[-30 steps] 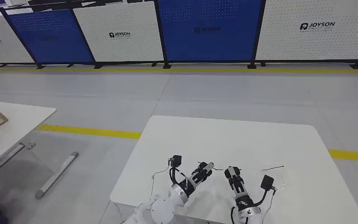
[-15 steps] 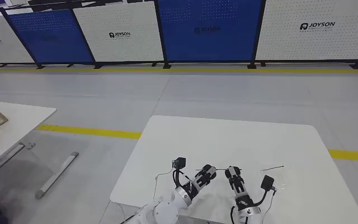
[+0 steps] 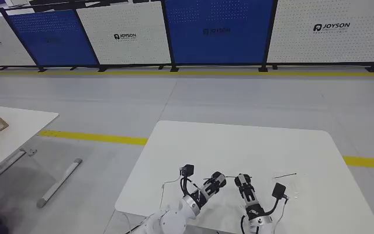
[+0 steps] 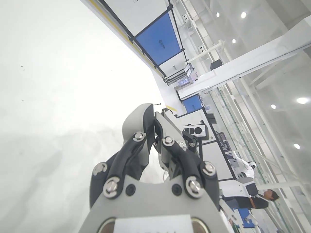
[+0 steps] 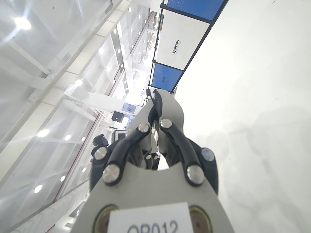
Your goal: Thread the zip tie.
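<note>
black and thin, the zip tie is held just above the white table, near the edge closest to the robot, and is stretched roughly level between the two grippers. in the top view the left gripper and the right gripper are seen close beside each other, with their tips turned toward one another. only a short length of the tie is left bare in the gap between them. a further short piece is seen sticking out past the left gripper on its outer side.

in the left wrist view the left gripper is shown with its fingers pressed together. a fine black tip of the tie is seen poking out at the fingertips, so the tie is pinched there. the pale table top is spread out behind it.

in the right wrist view the right gripper is likewise closed. the tie is clamped between its pads, and its small square head is seen just past the tips. whether the tail has been passed into the head cannot be told.

a loose black strip is laid flat on the table, apart from the right gripper and toward the robot's right.
</note>
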Controlling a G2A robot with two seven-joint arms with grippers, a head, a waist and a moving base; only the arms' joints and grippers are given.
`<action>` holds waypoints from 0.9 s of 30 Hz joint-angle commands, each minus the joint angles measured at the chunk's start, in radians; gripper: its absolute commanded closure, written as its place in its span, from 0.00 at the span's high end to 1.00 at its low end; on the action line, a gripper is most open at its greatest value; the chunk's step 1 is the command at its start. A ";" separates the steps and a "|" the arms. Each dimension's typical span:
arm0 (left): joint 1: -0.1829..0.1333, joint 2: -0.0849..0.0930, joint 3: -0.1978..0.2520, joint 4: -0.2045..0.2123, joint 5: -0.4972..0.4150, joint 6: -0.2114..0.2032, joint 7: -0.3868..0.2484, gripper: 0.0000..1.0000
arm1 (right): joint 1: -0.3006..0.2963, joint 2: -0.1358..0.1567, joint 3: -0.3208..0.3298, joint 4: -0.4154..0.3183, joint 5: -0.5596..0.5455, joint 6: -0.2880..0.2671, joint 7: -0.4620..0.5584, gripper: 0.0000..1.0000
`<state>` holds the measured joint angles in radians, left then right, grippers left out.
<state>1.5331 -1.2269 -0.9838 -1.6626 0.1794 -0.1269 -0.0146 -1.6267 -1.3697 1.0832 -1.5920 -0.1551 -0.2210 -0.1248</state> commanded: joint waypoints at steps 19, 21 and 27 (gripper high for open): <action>0.007 0.002 0.005 -0.009 0.048 0.007 -0.004 0.00 | 0.002 -0.002 -0.007 -0.005 -0.044 0.017 0.037 0.00; 0.007 0.002 0.005 -0.010 0.048 0.007 -0.006 0.00 | 0.003 -0.002 -0.005 -0.004 -0.039 0.016 0.047 0.00; 0.007 0.002 0.005 -0.010 0.047 0.006 -0.012 0.00 | 0.004 -0.003 0.000 -0.004 -0.031 0.014 0.059 0.00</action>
<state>1.5398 -1.2250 -0.9789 -1.6728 0.2268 -0.1208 -0.0259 -1.6227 -1.3721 1.0822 -1.5960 -0.1865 -0.2062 -0.0664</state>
